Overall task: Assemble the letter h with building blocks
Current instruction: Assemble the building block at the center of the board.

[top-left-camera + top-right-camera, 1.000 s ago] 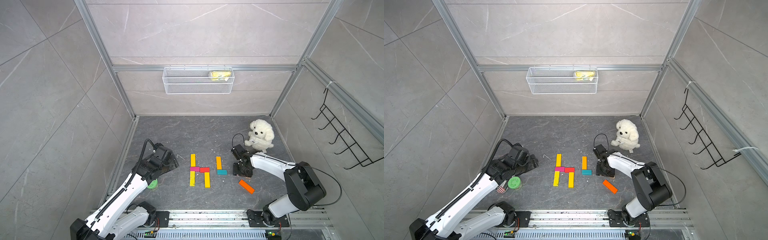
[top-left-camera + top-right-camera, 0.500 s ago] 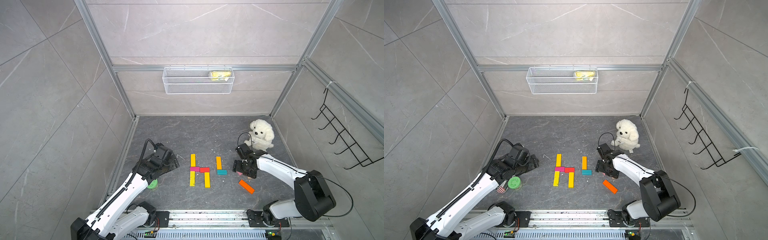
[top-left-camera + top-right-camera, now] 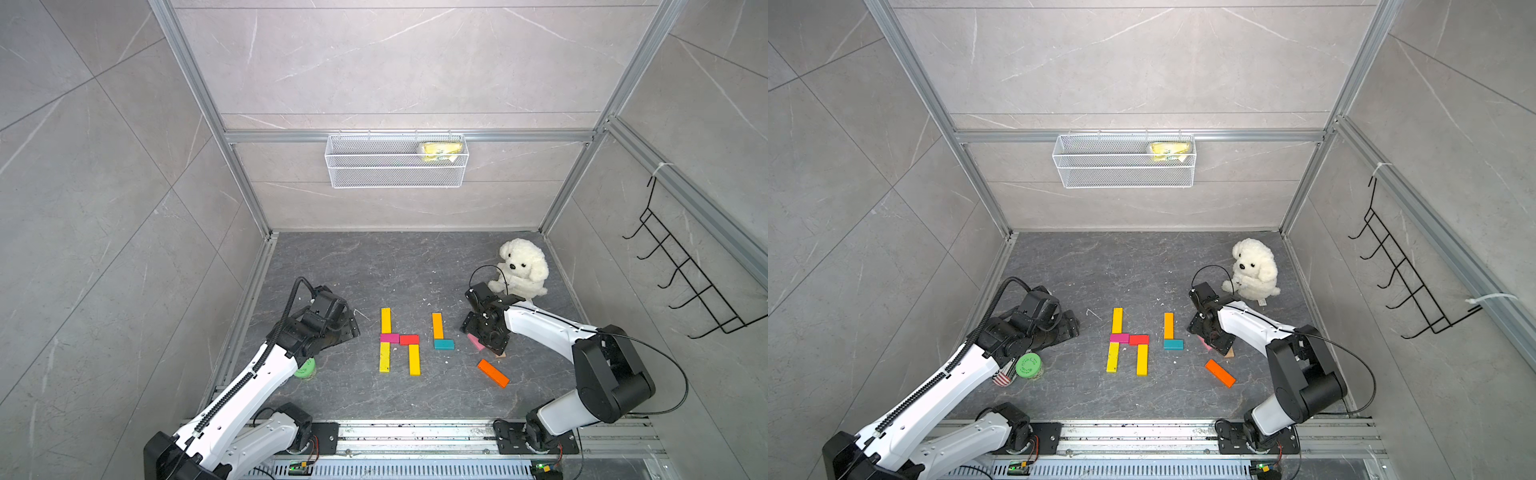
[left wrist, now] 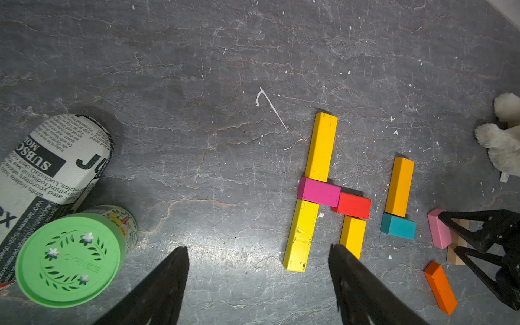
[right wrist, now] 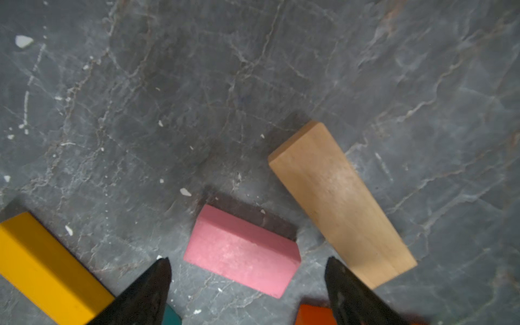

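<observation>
**Left arm.** The left gripper (image 4: 258, 251) had its jaws wide apart with nothing held, only bare floor and the end of one bar in the gap. Outside one finger (image 4: 168, 278) stood a green-lidded can (image 4: 67, 259), its plastic lid embossed with leaves. The can touched a newsprint-patterned cylinder (image 4: 53, 160) lying on its side. Ahead of the jaws the floor (image 4: 197, 98) ran mostly open. It was dark grey and stone-like, with pale veins and white flecks.

**The building blocks.** These were matte painted bars with square edges.
- Ahead of the other finger, a long yellow bar (image 4: 322, 146) butted a magenta block (image 4: 319, 192).
- A lemon bar (image 4: 301, 235) ran from the magenta block back into the gap between the jaws.
- A red block (image 4: 354, 204) touched the magenta block's end, slightly offset.
- A golden bar (image 4: 353, 236) met the red block, with its near end hidden behind the fingertip.
- Across a narrow strip of floor, an orange-yellow bar (image 4: 399, 187) and a teal block (image 4: 398, 226) formed an L, touching each other.

**Right arm.** The right gripper (image 5: 247, 260) also had its jaws spread wide, gripping nothing.
- A pink block (image 5: 242, 250) lay skewed on the floor between the fingertips, with floor showing on both sides of it.
- A tan bar (image 5: 340, 202), unpainted with visible grain, lay slanting just ahead of one fingertip, near the pink block's corner but apart from it.
- An orange bar (image 3: 492, 372) lay alone at an angle behind the jaws.
- A fluffy white plush dog (image 3: 521, 266) sat close behind the wrist; whether it touched the arm could not be told.
</observation>
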### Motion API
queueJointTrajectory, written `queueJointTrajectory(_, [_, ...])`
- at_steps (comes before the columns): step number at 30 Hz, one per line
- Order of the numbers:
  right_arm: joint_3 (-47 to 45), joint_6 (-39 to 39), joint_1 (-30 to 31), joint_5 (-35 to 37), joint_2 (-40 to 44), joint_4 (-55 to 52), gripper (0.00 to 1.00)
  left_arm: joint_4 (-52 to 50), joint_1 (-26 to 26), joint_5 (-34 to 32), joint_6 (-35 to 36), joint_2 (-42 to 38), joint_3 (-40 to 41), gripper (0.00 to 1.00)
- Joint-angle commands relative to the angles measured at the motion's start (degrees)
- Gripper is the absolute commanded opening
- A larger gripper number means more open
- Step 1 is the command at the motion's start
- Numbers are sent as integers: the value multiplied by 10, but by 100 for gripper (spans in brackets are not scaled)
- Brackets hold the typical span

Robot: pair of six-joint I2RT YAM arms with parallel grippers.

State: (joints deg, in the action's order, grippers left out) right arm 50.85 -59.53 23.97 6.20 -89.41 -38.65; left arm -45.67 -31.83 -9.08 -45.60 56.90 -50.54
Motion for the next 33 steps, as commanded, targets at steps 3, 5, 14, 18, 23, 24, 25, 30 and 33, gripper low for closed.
queueJointTrajectory(3, [-4, -31, 2, 2, -27, 17, 82, 15, 4, 14, 20, 3, -16, 83])
queueJointTrajectory(5, [-10, -32, 3, 1, -29, 23, 80, 16, 4, 13, 22, 3, -16, 83])
queueJointTrajectory(14, [-22, 60, 2, -23, -40, 57, 48, 20, 6, 13, 27, 10, -16, 83])
queueJointTrajectory(18, [-30, 179, 4, -25, -20, 42, 44, 16, 9, 8, 26, 5, -15, 83])
queueJointTrajectory(23, [-73, 270, 4, -17, 66, 29, 44, 22, 10, 8, 17, 6, -13, 83])
queueJointTrajectory(24, [-75, 283, 4, -35, 70, 31, 44, 26, 10, 11, 13, 9, -12, 83])
queueJointTrajectory(25, [-73, 292, 5, -50, 67, 33, 44, 30, 10, 14, 10, 11, -12, 83])
queueJointTrajectory(30, [-41, 319, 25, -62, 32, 35, 43, 38, 10, 20, 1, 20, -19, 82])
queueJointTrajectory(33, [-17, 335, 43, -47, 17, 27, 43, 31, 10, 15, 2, 17, -24, 82])
